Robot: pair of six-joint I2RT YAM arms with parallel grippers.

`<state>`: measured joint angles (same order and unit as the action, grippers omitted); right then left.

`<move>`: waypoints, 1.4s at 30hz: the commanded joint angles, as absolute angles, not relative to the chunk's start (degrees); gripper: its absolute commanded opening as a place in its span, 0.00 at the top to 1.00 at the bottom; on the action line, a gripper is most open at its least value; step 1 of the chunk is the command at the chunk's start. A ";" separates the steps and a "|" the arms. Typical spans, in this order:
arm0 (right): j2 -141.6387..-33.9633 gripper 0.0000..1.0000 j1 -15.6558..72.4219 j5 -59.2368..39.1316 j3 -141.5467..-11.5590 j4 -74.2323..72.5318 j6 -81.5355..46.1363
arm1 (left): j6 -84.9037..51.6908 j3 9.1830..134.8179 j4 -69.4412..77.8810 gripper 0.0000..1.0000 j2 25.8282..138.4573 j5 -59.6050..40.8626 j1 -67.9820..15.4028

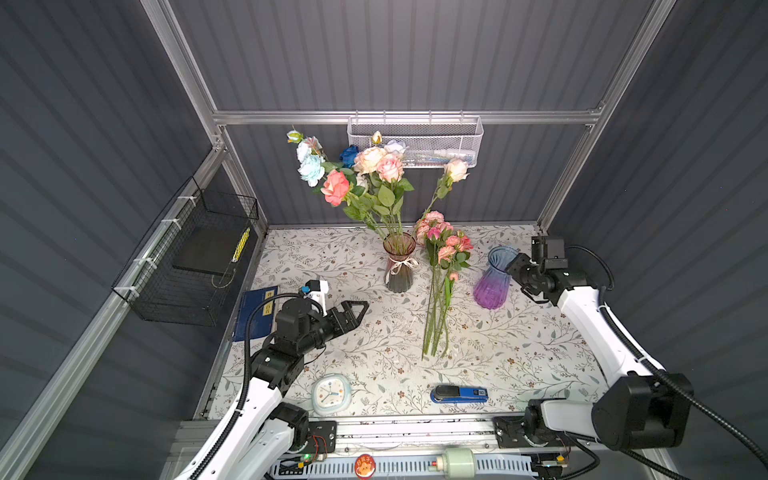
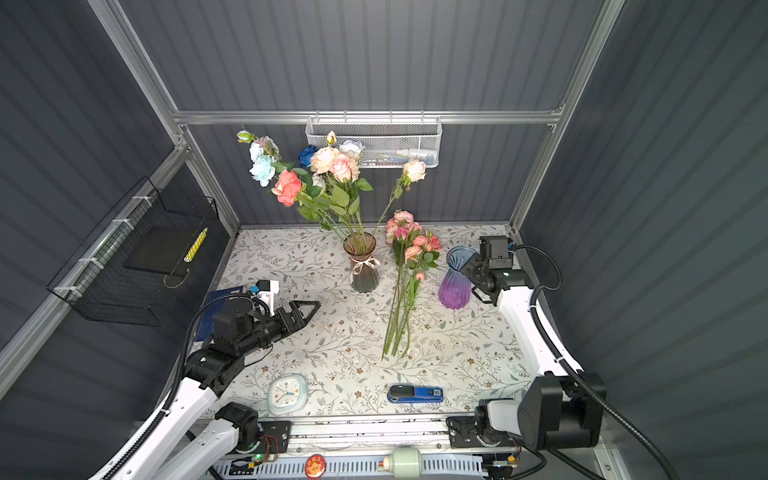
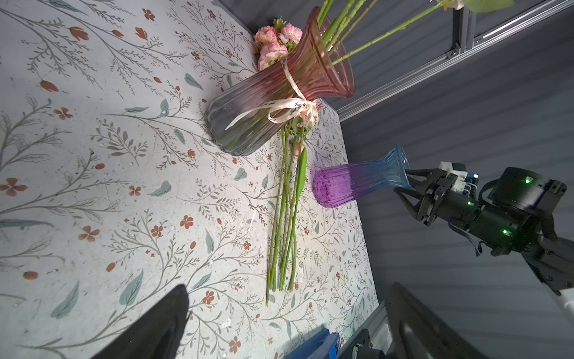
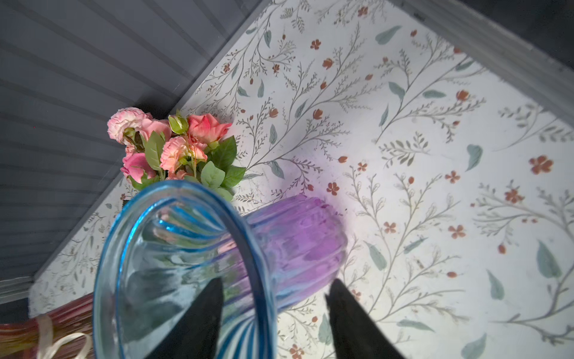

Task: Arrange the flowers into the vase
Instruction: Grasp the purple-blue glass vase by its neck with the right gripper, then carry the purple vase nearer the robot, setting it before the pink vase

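Observation:
A pink-to-grey ribbed vase with a cream ribbon stands at the back middle and holds tall roses. To its right a bunch of pink flowers lies flat, its stems pointing to the front. Further right stands an empty blue-to-purple vase. My right gripper straddles its rim, one finger inside the mouth, one outside, still apart. My left gripper hovers open and empty at the left.
A small clock and a blue stapler lie near the front edge. A blue booklet lies at the left edge. A white mesh basket hangs on the back wall, a black wire basket on the left wall.

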<state>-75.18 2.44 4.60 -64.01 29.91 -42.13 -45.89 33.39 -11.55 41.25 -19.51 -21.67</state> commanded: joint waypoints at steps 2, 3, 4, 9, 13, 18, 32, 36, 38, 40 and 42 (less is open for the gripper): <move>-75.95 0.57 1.20 3.33 -64.06 31.04 -41.35 | -43.95 35.63 -13.51 0.00 41.00 -19.31 -21.89; -75.77 0.62 0.91 3.18 -63.61 30.70 -41.51 | -43.95 35.53 -13.53 0.00 41.02 -19.33 -21.91; -75.62 0.65 0.58 2.97 -63.09 30.24 -41.48 | -43.99 35.57 -13.52 0.00 40.94 -19.29 -21.91; -73.93 0.85 0.01 3.12 -61.89 29.61 -40.12 | -44.29 35.61 -13.45 0.00 41.02 -19.33 -21.94; -69.57 0.99 0.09 3.14 -59.89 27.64 -38.54 | -44.56 35.85 -13.10 0.00 41.44 -19.27 -21.94; -61.67 1.00 0.69 -0.58 -57.85 24.99 -37.95 | -44.39 36.62 -14.08 0.00 41.74 -19.43 -21.97; -55.36 1.00 24.03 -10.41 -70.67 37.73 -33.93 | -43.29 38.13 -15.84 0.00 42.09 -19.42 -21.89; -60.54 1.00 32.56 -13.15 -75.92 43.14 -32.98 | -42.85 38.40 -16.08 0.00 42.36 -19.42 -21.96; -63.68 1.00 35.11 -15.12 -77.81 45.01 -32.72 | -42.68 38.36 -16.17 0.00 42.43 -19.34 -21.89; -68.79 1.00 37.47 -15.35 -79.64 46.58 -32.23 | -42.63 38.32 -16.17 0.00 42.45 -19.33 -21.93; -72.59 1.00 39.01 -16.73 -81.41 47.22 -32.02 | -42.70 38.22 -16.09 0.00 42.47 -19.33 -21.92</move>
<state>-69.63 37.60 -13.69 -78.00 48.71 -33.19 -44.10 36.40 -15.46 42.41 -19.51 -21.67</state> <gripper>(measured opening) 0.119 0.996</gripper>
